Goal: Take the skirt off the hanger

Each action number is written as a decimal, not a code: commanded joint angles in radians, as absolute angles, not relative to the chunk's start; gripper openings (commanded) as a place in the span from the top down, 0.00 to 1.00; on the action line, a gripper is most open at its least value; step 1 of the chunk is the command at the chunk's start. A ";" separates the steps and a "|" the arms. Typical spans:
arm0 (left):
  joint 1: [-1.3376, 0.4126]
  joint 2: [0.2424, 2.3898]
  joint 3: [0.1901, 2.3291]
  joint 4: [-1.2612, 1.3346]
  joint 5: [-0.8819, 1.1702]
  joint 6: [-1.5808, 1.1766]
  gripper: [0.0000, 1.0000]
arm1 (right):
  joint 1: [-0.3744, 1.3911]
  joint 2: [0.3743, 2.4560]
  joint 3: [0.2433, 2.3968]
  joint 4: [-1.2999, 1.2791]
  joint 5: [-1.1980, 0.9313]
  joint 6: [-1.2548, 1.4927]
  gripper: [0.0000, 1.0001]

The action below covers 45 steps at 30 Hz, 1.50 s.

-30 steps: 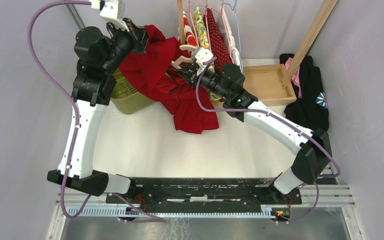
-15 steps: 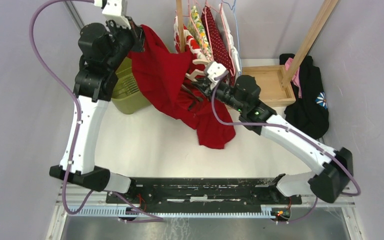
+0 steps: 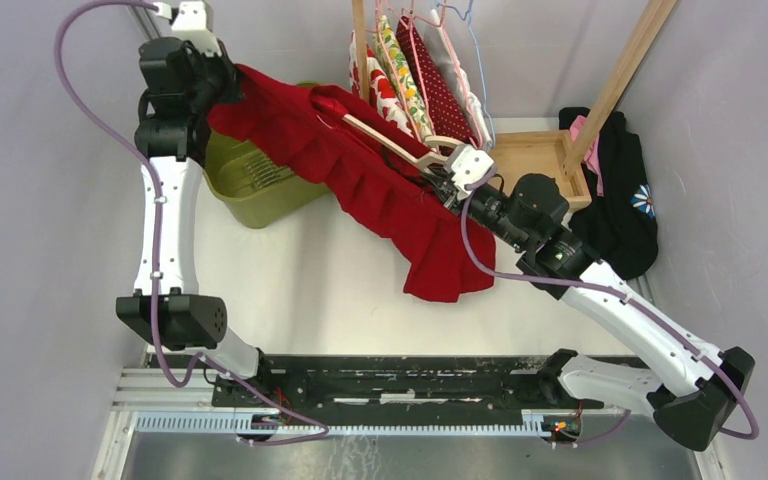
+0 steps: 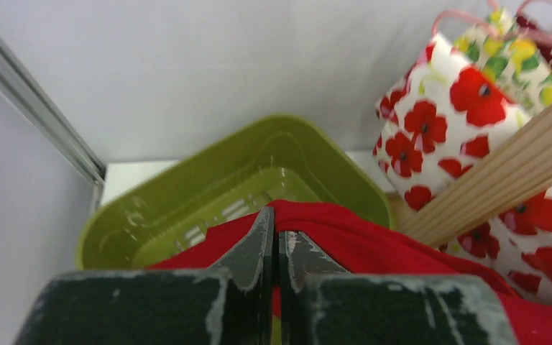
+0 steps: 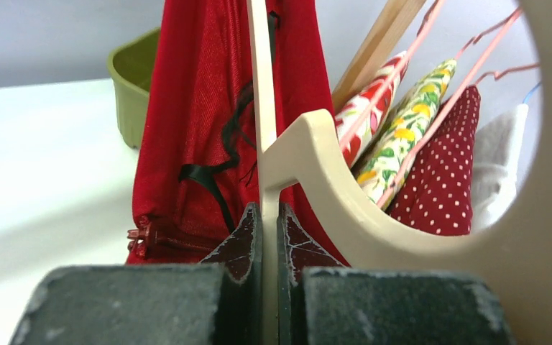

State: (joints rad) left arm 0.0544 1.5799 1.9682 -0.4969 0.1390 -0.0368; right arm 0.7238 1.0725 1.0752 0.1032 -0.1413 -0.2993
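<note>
Gripping both: left gripper (image 4: 274,219) clamped on red skirt (image 3: 380,195), right gripper (image 5: 269,212) on hanger (image 5: 309,140). Under the left, green bin (image 4: 208,172); hung clothes (image 5: 402,136) crowd right gripper's far side.

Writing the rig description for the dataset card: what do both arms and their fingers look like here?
Both the left arm and right arm have white links with black joint housings and bases. A purple cable loops along each. The left fingers and right fingers are dark, wedge-shaped and scuffed.
</note>
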 commanded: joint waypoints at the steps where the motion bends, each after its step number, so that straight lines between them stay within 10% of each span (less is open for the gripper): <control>1: 0.139 1.557 1.876 -0.358 0.043 0.000 0.97 | 0.689 0.991 1.081 0.027 -0.089 -0.350 0.99; 13: 0.133 1.485 1.696 -0.294 0.332 -0.076 0.97 | 0.683 1.044 1.144 0.048 -0.138 -0.306 0.99; 28: 0.071 1.282 1.612 -0.006 0.733 -0.456 0.47 | 0.683 1.130 1.148 0.061 -0.152 -0.324 0.99; 45: -0.303 1.286 1.548 -0.353 0.300 -0.252 0.54 | 0.684 1.170 1.183 0.072 -0.156 -0.336 0.99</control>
State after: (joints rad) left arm -0.2874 1.2930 1.5028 -0.2436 0.4709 -0.3573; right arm 0.6861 1.1797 1.1088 -0.0677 -0.1558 -0.3302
